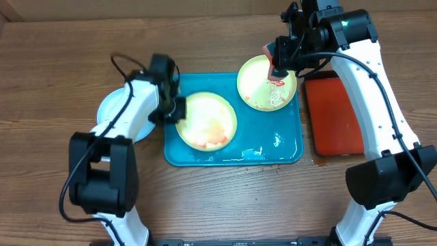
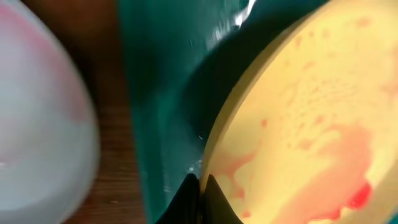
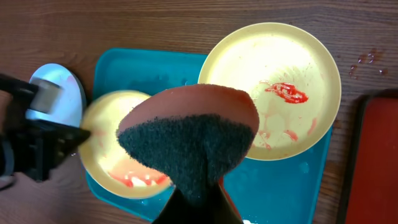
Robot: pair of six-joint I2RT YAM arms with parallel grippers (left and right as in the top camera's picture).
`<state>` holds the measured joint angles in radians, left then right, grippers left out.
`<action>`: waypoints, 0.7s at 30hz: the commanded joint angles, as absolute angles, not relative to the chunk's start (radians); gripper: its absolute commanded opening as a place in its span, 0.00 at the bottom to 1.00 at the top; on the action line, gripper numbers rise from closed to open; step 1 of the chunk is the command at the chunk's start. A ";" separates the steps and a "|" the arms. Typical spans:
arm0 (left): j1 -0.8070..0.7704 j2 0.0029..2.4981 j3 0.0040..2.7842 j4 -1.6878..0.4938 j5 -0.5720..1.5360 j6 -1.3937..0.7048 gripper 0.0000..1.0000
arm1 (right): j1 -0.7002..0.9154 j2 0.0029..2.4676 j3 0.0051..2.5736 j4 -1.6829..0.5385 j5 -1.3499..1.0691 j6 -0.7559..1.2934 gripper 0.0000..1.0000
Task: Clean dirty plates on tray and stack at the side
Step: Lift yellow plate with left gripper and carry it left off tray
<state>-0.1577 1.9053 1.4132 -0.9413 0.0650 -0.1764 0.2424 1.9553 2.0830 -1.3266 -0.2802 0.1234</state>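
Now your left end effector [image 1: 175, 109] pinches the rim of the near plate [image 1: 206, 121] on the tray [image 1: 287, 147], likely to lift it, while your right end effector [image 1: 278, 65] clamps a sponge [image 3: 186, 137] over the sauce-smeared far plate [image 1: 263, 92], ready to scrub.

Brown wood-grain table [image 1: 218, 201] under bright, even light.

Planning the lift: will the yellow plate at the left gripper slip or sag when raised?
Likely stiff: the yellow plate shows a round, rimmed shape. Probably slippery: watery red sauce films it and the tray glistens wet. Pinched at one rim by the left gripper, it may tilt and drip.
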 commanded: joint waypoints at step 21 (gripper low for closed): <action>-0.587 1.681 1.593 -1.024 -1.055 -0.139 0.04 | 0.240 1.951 2.089 -1.322 -0.262 0.123 0.04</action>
